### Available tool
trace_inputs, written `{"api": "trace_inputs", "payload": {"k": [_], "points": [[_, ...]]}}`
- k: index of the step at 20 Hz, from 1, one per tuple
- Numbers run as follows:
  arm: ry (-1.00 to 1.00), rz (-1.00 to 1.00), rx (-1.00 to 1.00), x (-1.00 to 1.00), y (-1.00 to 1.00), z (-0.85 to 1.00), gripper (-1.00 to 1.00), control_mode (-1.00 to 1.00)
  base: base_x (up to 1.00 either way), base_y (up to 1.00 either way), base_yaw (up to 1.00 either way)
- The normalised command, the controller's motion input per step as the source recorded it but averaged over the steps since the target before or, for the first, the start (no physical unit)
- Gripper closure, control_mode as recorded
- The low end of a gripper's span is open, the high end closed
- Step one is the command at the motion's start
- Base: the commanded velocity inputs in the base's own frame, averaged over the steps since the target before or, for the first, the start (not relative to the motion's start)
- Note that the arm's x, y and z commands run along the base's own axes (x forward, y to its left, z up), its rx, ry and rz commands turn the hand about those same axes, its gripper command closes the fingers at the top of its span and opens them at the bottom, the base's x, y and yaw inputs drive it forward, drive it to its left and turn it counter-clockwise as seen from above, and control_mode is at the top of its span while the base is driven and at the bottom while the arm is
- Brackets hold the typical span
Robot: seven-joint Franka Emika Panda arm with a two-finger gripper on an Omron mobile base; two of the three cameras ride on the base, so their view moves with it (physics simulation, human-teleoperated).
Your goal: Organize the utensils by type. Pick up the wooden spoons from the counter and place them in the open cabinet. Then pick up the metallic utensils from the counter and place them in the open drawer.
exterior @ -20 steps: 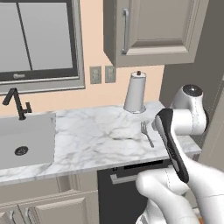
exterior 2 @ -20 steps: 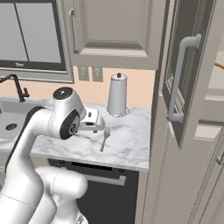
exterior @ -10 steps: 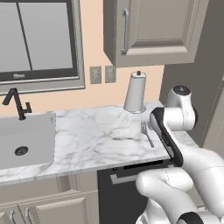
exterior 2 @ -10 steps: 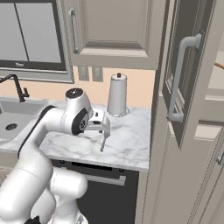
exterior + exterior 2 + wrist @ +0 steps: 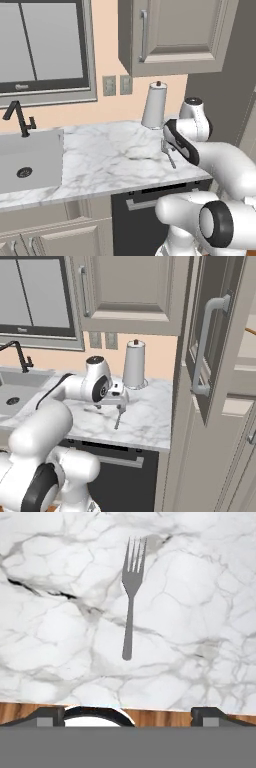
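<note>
- One fork [image 5: 131,594] only, flat on the counter [image 5: 60,637] straight ahead of the tool [image 5: 128,711], tines pointing away, handle end nearest and roughly midway between the two tips.
- Tool spread wide and empty: both tips [image 5: 50,714] barely poking into the bottom of the hand view, well apart, nothing between them.
- Seen from the base views, tool [image 5: 117,401] hanging just above the fork [image 5: 119,417], close to the counter's [image 5: 100,155] front part; fork [image 5: 169,154] partly behind the arm in the left view.
- Risk: thin, flat handle lying flush on hard marble; likely to skate or pivot if the tips close off-centre or stop short of the surface.
- Risk: pressing too low would jam the tips into the counter instead of closing round the handle.
- Risk: a grip near the handle end leaves the heavy tined end hanging, so probable tilt or slip on the way to the drawer.
- Risk: paper-towel holder [image 5: 134,364] just behind the tool; a wide swing could knock it.
- Hidden: drawer not clearly in any view, only a dark gap under the counter edge below the tool.
- Hidden: no black-handled utensil visible anywhere.
- Hard to make out: thin orange sliver [image 5: 250,331] at the right view's edge, inside the open cabinet [image 5: 212,346], cut off; possibly the wooden spoon.
- Cannot tell the exact gap between tips and counter.
</note>
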Motion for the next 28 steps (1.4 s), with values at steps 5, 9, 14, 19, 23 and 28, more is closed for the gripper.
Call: {"api": "trace_inputs", "payload": {"k": [5,9,14,19,23,28], "points": [[0.00,0.00,0.00,0.35,0.00,-0.52,-1.00,-1.00,0.00,0.00,0.00],[0.00,0.00,0.00,0.31,0.00,-0.47,-1.00,-1.00,0.00,0.00,0.00],[0.00,0.00,0.00,0.38,0.00,-0.29,-1.00,-1.00,0.00,0.00,0.00],[0.00,0.00,0.00,0.44,0.00,-0.25,-1.00,-1.00,0.00,0.00,0.00],[0.00,0.00,0.01,0.41,-0.03,-0.34,-1.00,-1.00,0.00,0.00,0.00],[0.00,0.00,0.03,0.30,-0.06,-0.40,-1.00,-1.00,0.00,0.00,0.00]]}}
